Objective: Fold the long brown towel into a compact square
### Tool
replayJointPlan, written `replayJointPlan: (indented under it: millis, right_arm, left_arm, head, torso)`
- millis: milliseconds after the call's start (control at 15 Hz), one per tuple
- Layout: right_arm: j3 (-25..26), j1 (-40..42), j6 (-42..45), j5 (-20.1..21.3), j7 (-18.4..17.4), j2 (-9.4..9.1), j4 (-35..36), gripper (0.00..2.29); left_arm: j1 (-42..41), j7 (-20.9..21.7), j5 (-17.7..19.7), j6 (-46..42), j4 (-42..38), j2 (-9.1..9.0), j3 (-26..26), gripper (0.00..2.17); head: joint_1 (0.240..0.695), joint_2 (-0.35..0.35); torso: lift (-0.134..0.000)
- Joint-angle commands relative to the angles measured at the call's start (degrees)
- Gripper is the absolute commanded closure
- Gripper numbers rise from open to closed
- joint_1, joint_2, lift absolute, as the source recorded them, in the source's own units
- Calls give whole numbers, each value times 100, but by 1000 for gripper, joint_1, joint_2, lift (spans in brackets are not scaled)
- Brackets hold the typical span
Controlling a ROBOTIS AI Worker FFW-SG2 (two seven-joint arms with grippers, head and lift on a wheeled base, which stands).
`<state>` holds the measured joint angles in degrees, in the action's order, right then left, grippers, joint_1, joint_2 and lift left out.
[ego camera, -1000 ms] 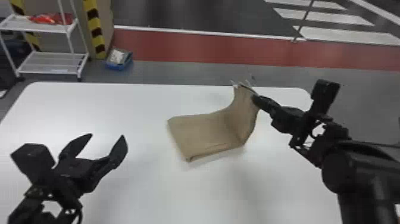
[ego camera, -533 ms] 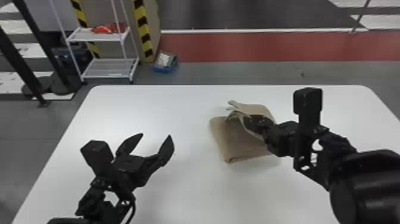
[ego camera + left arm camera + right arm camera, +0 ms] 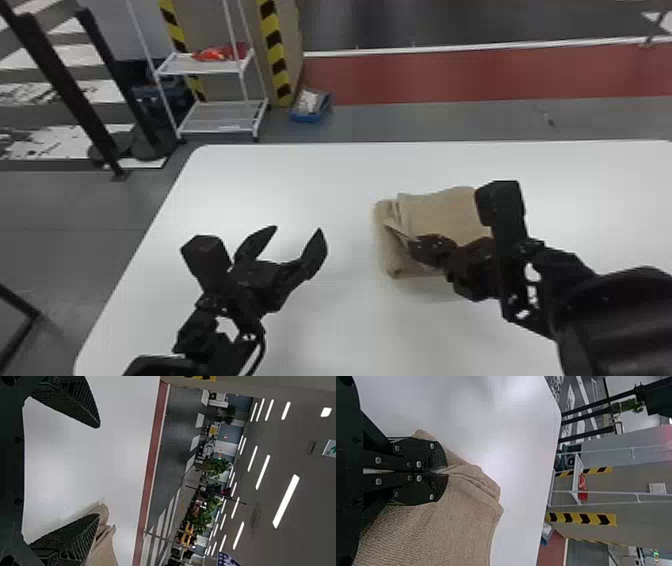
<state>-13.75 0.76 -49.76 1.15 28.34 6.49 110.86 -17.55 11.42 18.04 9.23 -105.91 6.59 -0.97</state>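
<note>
Going left to right: one white two-shelf metal rack (image 3: pixel 220 116) is on the floor past the far left corner of the one white, smooth, round-cornered desk (image 3: pixel 300 172). There's one red crumpled bundle (image 3: pixel 215 54) on its upper shelf, too blurry to make out tbh.

Two black grippers in total. The left gripper (image 3: pixel 296 231) is over the left part of the desk, in from the left edge, with its two jaws spread wide and bare desk between them. One blue bin (image 3: pixel 307 119) with pale stuff in it is on the floor beyond the far edge.

Then the one brown, textured cloth towel (image 3: pixel 440 212), folded into a chunky, kinda uneven bundle on the desk, set in from the far edge and well apart from the left edge. Couldn't tell you how many layers.

The right gripper (image 3: pixel 414 244) is at the towel's left part, jaws closed, pinching a bit of the cloth, and the right wrist view backs that up.

Hard-to-see bits: the right arm covers part of the towel's right side, the pinched cloth is mostly hidden by the jaws, and the desk's near edge is cut off.
</note>
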Motion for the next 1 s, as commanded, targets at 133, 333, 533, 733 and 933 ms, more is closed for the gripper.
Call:
replayJointPlan:
  millis: [133,333,533,733,933]
  right_arm:
    - [224,20,251,-625,224,-16,-56,2]
    - [426,-155,972,-1161,-198,-174,-311,272]
    - [487,-393,1517,-1565,-224,-201,-953,1045]
    - [391,-700,1394,-1108,-620,-324,-1357,2138]
    - [65,-1052,1007,-792,-655,-332,-1884,2142]
  left_arm:
    - [-11,0,33,-13,9,0,26,80]
    - [-20,0,24,5,9,0,18,80]
    - [-20,0,24,5,9,9,9,80]
    - [-2,0,33,5,9,9,9,80]
    - [6,0,33,5,27,9,0,80]
  head:
    - [695,169]
    - [695,169]
    - [695,158]
    - [695,155]
    - [695,144]
  torso:
    - [-123]
    - [-123]
    - [-123]
    - [-123]
    - [-123]
